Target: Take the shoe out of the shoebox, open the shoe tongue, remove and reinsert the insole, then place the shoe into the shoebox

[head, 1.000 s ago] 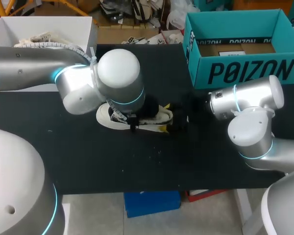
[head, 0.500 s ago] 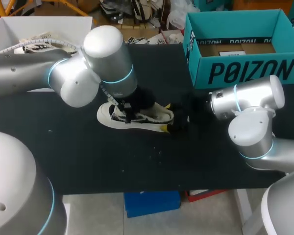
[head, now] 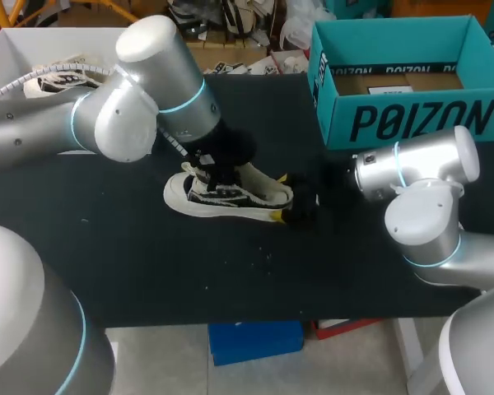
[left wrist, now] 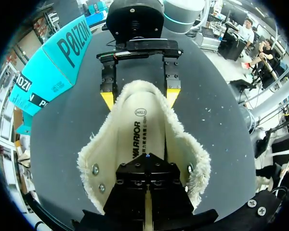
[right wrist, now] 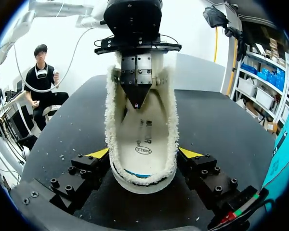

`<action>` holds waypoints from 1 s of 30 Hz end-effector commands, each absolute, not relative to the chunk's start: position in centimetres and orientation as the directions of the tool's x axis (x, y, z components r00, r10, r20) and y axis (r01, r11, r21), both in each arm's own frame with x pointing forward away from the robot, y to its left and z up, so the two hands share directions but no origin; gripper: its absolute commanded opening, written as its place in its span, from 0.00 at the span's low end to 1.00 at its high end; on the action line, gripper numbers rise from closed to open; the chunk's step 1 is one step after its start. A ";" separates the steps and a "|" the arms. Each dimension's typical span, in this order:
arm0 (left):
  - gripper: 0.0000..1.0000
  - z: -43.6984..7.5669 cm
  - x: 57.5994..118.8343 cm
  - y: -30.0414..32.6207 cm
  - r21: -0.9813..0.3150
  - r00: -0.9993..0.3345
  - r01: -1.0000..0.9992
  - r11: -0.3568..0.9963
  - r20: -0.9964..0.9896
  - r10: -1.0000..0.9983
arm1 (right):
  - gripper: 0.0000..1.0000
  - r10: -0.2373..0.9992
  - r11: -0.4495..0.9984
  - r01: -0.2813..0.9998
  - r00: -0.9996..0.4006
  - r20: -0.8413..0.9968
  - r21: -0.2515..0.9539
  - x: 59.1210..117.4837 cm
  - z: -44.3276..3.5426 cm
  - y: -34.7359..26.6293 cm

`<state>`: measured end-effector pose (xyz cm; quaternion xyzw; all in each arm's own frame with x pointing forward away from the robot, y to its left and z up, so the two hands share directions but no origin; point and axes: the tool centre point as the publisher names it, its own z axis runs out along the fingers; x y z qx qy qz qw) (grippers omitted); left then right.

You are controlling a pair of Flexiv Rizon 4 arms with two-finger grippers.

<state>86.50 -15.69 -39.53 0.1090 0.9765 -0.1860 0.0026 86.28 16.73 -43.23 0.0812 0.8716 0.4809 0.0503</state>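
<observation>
Raised left arm (head: 132, 107) with left tool (left wrist: 146, 163) closed together at the shoe tongue, and kept right tool (right wrist: 143, 154) clamped on the heel (right wrist: 142, 182) as anchor.

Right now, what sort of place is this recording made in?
Probably a robot test bench: a black table bears a teal shoebox and a fleece-lined shoe, which is gripped by the left gripper and the right gripper.
</observation>
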 end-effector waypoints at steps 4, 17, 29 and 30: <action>0.00 -38.2 85.9 -16.0 -0.402 -0.957 0.273 0.874 -0.022 0.288 | 0.00 0.191 0.526 0.095 -0.981 -0.009 0.845 86.3 -43.4 16.7; 0.00 -37.2 85.8 -16.9 -0.393 -0.943 0.305 0.868 0.001 0.332 | 0.00 0.191 0.526 0.095 -0.981 -0.009 0.845 86.3 -43.4 16.7; 0.00 -36.7 88.1 -17.2 -0.295 -0.882 0.275 0.915 0.302 0.363 | 0.00 0.191 0.526 0.095 -0.981 -0.009 0.845 86.3 -43.4 16.7; 0.00 -36.7 88.1 -17.2 -0.286 -0.884 0.271 0.919 0.304 0.356 | 0.00 0.191 0.526 0.095 -0.981 -0.009 0.845 86.3 -43.4 16.7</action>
